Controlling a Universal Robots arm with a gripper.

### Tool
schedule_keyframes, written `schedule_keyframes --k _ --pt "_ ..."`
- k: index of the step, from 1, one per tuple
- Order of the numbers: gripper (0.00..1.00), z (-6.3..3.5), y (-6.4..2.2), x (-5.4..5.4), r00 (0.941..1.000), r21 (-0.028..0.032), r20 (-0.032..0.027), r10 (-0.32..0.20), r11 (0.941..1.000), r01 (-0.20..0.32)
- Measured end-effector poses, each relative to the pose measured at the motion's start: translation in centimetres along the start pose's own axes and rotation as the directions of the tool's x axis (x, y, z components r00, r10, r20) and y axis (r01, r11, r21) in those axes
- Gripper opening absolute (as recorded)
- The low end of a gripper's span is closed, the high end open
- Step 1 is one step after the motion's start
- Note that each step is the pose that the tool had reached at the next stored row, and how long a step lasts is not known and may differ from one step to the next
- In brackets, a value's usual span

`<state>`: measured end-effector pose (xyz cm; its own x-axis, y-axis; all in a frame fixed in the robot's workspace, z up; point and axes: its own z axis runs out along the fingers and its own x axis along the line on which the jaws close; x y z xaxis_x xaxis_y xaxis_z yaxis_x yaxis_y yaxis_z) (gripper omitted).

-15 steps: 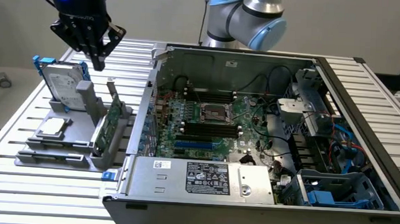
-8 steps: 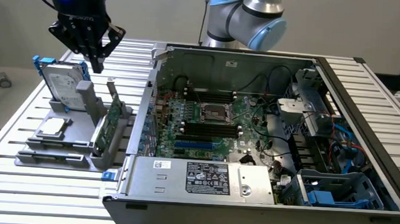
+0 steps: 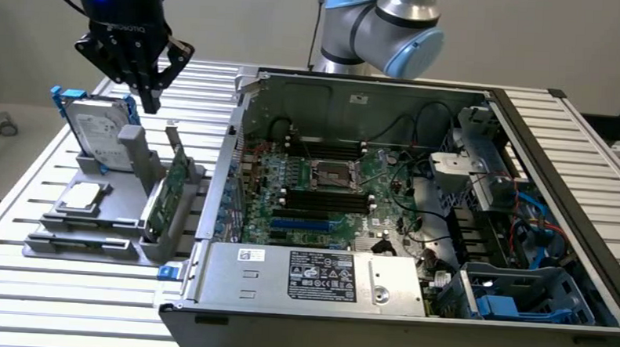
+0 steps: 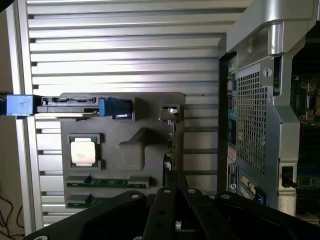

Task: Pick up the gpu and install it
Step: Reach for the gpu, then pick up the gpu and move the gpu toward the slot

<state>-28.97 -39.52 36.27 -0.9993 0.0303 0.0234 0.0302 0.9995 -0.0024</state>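
The gpu (image 3: 165,192) stands on edge in a grey holder (image 3: 110,212) on the slatted table, at the exterior view's left of the open computer case (image 3: 392,224). Its green board faces the case. My gripper (image 3: 149,97) hangs above and behind the gpu, close to the hard drive's top, shut with nothing between its fingers. The wrist view looks straight down: the gpu (image 4: 171,137) shows edge-on, its silver bracket (image 4: 170,113) at one end, and my shut gripper (image 4: 172,194) sits over the card's other end.
A silver hard drive with blue rails (image 3: 95,126) stands upright in the same holder. A processor (image 3: 84,197) and memory sticks (image 4: 107,181) lie on it. Inside the case the motherboard (image 3: 320,186) lies exposed. The arm's base (image 3: 384,28) stands behind the case.
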Motion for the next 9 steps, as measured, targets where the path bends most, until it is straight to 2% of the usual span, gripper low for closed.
schedule_keyframes --k 7,9 --pt "0.11 0.0 0.0 0.0 1.0 0.0 0.0 0.0 1.0 0.0" --pt "0.18 0.0 0.0 0.0 1.0 0.0 0.0 0.0 1.0 0.0"
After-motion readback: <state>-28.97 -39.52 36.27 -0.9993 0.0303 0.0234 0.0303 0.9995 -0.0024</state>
